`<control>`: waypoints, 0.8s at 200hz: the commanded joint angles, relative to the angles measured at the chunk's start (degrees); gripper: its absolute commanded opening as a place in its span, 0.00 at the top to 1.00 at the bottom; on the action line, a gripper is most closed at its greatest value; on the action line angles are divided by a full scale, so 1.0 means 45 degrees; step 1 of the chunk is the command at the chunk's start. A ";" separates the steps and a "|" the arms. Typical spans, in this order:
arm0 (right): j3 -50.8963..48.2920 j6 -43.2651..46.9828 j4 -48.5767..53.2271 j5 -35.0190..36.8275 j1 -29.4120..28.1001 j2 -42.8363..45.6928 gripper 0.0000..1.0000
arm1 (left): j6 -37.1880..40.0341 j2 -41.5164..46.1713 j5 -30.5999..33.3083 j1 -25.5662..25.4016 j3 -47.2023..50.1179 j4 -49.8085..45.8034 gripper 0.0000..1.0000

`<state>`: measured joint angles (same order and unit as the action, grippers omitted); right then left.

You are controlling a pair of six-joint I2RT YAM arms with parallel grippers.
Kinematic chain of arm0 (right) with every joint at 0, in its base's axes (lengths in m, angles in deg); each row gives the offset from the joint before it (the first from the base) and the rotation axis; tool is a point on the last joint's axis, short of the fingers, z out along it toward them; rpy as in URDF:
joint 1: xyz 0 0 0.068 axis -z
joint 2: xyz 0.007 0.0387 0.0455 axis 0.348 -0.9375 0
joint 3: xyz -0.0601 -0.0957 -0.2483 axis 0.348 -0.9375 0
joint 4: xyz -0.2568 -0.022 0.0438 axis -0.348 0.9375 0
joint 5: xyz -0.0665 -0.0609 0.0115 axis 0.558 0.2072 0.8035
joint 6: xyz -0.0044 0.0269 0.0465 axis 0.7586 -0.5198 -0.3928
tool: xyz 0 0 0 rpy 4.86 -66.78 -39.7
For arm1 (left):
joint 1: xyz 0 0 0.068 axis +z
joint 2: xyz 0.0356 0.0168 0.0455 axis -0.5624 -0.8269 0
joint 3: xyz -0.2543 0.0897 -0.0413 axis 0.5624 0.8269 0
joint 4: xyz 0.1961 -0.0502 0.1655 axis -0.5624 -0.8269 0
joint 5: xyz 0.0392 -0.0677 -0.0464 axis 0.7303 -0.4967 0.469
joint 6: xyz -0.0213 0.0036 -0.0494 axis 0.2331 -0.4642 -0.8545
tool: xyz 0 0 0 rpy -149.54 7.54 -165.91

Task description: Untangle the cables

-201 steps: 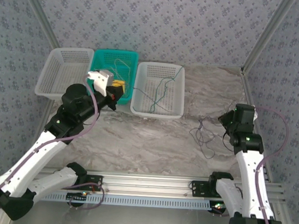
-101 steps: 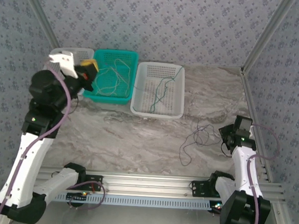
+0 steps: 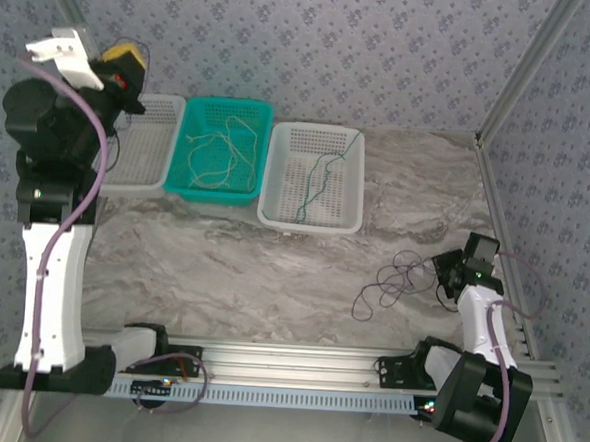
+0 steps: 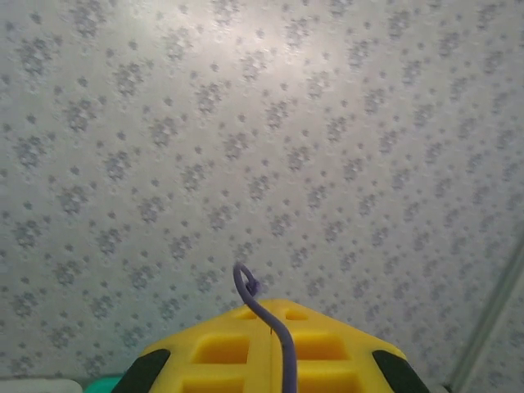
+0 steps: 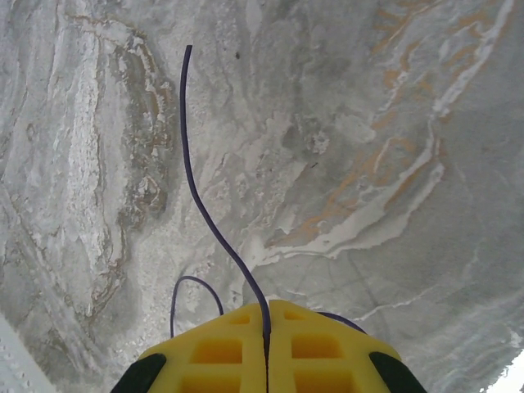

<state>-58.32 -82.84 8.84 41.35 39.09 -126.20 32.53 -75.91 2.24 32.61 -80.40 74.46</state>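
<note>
My left gripper (image 3: 124, 70) is raised high at the far left, above the left white basket (image 3: 149, 157). It is shut on a thin dark cable (image 4: 246, 286), whose short end curls out past the yellow jaws (image 4: 270, 307). My right gripper (image 3: 448, 270) sits low over the table at the right, shut on another dark cable (image 5: 205, 213) that runs forward across the marble. The loose loops of that dark cable (image 3: 386, 285) lie on the table to its left. A whitish cable (image 3: 221, 151) lies in the teal basket. A green-teal cable (image 3: 323, 178) lies in the right white basket.
Three baskets stand in a row at the back: the left white one, the teal basket (image 3: 266, 114) and the right white basket (image 3: 275, 215). Patterned walls close in the back and sides. A metal rail (image 3: 286, 361) runs along the near edge.
The left arm has swung up and to the left, from the teal basket to high above the left white basket. The right gripper has pulled back toward the near right, and the dark loops have spread leftward.
</note>
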 commanded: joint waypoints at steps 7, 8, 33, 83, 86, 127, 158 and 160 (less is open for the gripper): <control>0.0224 0.0160 -0.0113 -0.0507 0.0022 -0.0009 1.00 | 0.1000 -0.1280 0.0876 0.0790 -0.1445 0.0130 1.00; 0.0229 0.0156 -0.0104 -0.0520 0.0021 0.0003 1.00 | 0.1016 -0.1320 0.0927 0.0827 -0.1480 0.0128 1.00; 0.0334 0.0355 -0.0088 -0.0817 0.0020 0.0111 1.00 | 0.1010 -0.2343 0.1230 0.1895 -0.1983 0.0696 1.00; 0.0450 0.0238 0.0294 -0.1130 -0.0029 0.0493 1.00 | 0.1025 -0.5496 0.1114 0.2759 -0.5207 0.0954 1.00; 0.0450 0.0223 0.0342 -0.1138 -0.0021 0.0521 1.00 | 0.1031 -0.5713 0.1101 0.2786 -0.5416 0.0921 1.00; 0.0468 0.0057 0.0701 -0.0727 -0.0059 0.1186 1.00 | 0.0917 -0.8149 0.0690 0.3110 -0.8355 -0.0146 1.00; 0.0683 0.0099 0.0902 -0.0691 -0.0087 0.1152 1.00 | 0.1263 -0.8875 0.1674 0.3258 -0.8126 -0.1021 1.00; 0.0684 0.0104 0.0916 -0.0705 -0.0085 0.1173 1.00 | 0.1251 -0.8918 0.1680 0.3270 -0.8095 -0.1103 1.00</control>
<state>-57.47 -82.23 10.32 37.40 39.00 -121.28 36.42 -113.79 6.91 46.65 -115.64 73.83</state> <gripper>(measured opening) 0.074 0.052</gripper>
